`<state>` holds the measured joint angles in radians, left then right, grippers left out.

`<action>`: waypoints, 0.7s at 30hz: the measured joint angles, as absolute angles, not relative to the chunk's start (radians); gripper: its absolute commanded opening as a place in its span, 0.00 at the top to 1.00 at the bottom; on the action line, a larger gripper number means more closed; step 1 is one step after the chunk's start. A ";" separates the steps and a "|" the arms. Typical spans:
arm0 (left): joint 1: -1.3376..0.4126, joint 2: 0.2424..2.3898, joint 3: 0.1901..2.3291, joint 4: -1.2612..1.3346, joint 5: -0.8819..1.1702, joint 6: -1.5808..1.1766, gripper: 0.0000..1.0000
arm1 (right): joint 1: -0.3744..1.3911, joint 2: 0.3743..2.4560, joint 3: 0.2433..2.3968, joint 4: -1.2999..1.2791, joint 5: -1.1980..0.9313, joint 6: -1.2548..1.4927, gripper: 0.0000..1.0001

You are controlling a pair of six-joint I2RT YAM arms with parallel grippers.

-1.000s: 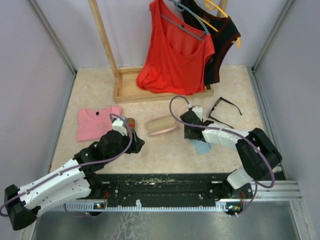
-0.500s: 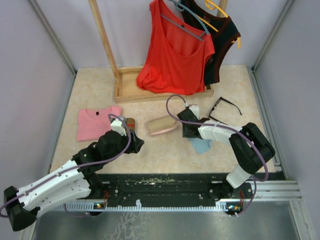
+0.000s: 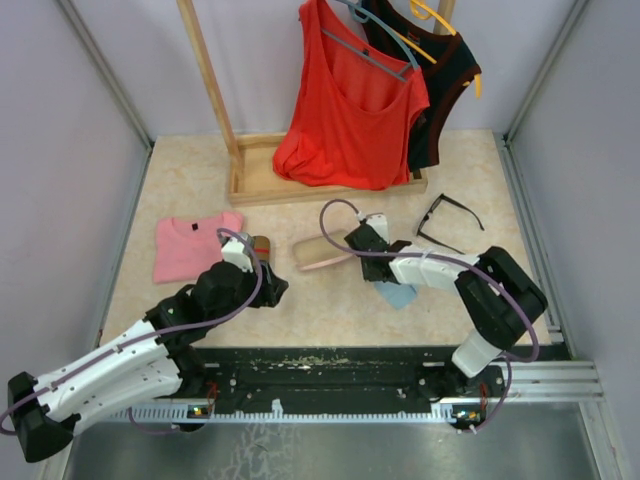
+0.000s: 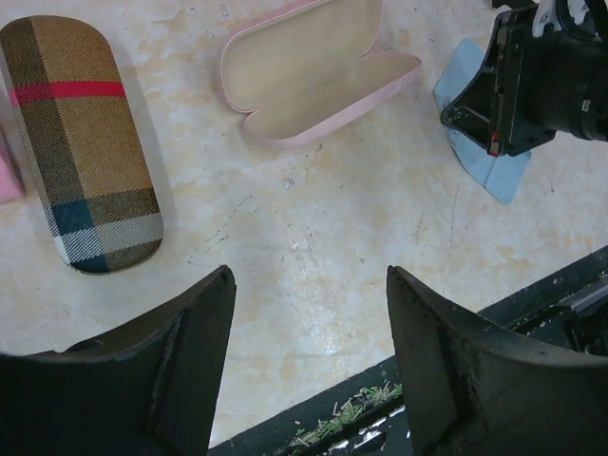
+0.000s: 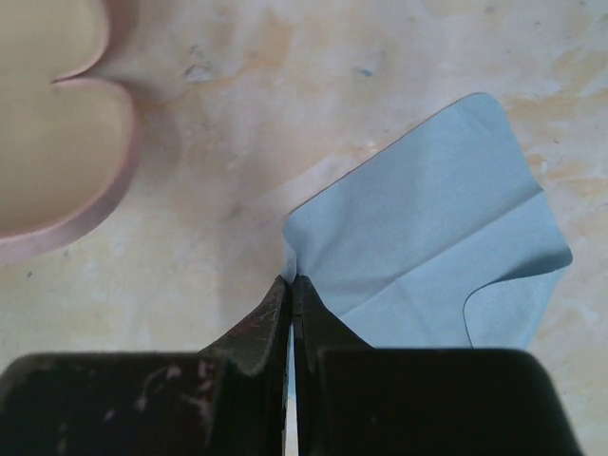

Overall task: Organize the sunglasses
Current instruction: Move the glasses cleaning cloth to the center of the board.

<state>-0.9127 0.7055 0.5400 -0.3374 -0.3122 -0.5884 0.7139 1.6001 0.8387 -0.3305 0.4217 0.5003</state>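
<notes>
The black-framed sunglasses (image 3: 448, 218) lie unfolded at the right, apart from both grippers. The reddish-brown pair is not in view. My right gripper (image 3: 368, 265) (image 5: 292, 280) is shut on a corner of a light blue cloth (image 3: 398, 293) (image 5: 427, 247), just right of the open pink case (image 3: 322, 251) (image 5: 47, 142). My left gripper (image 3: 268, 285) (image 4: 309, 275) is open and empty, raised over bare table in front of the closed brown plaid case (image 3: 262, 246) (image 4: 81, 142). The left wrist view also shows the pink case (image 4: 313, 71), the cloth (image 4: 484, 142) and the right gripper (image 4: 456, 114).
A folded pink shirt (image 3: 192, 245) lies at the left. A wooden rack base (image 3: 260, 185) stands at the back with a red top (image 3: 350, 100) and a black top (image 3: 445, 70) hanging over it. The black base rail (image 3: 330, 360) runs along the near edge.
My right gripper has moved left toward the pink case, pulling the blue cloth's corner along. The left arm has not moved.
</notes>
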 measured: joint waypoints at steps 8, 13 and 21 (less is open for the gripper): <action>-0.913 0.669 0.540 -0.370 -0.347 -0.599 0.30 | 0.876 1.581 0.823 -0.322 0.347 0.334 1.00; -0.913 0.611 0.540 -0.408 -0.393 -0.622 0.30 | 0.992 1.565 0.803 -0.284 0.225 0.218 1.00; -0.913 0.570 0.540 -0.459 -0.439 -0.648 0.30 | 1.141 1.560 0.799 -0.278 0.125 0.075 0.93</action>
